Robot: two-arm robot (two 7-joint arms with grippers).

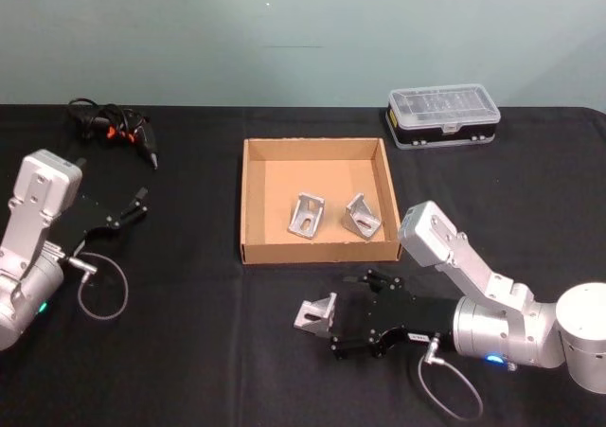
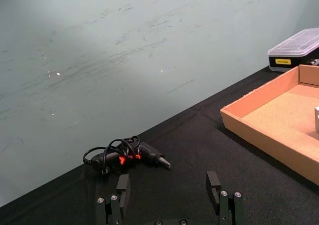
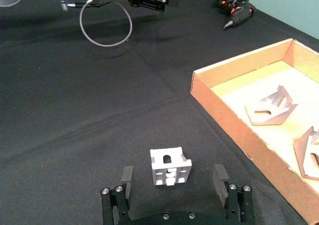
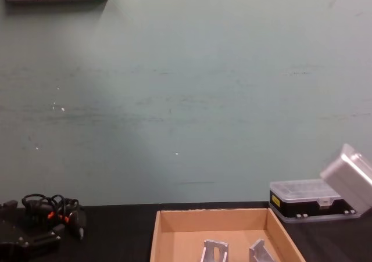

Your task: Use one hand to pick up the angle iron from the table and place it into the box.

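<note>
The right gripper (image 1: 348, 315), fingers spread wide, straddles the angle iron (image 3: 170, 166) lying on the table (image 1: 189, 351) just short of the box (image 1: 248, 200), seemingly set to clamp it; the left gripper (image 2: 168, 182) idles apart at the table's left, fingers also spread.

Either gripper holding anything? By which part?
Nothing held. Right gripper open around the angle iron on the table, not touching it; left gripper open, empty.

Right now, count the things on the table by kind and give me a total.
Angle irons: 3, two in the box, one on the table between the fingers of the open right gripper
Box: 1
Case: 1
Hot glue gun: 1
Total: 6
The left gripper sits open at the left.
</note>
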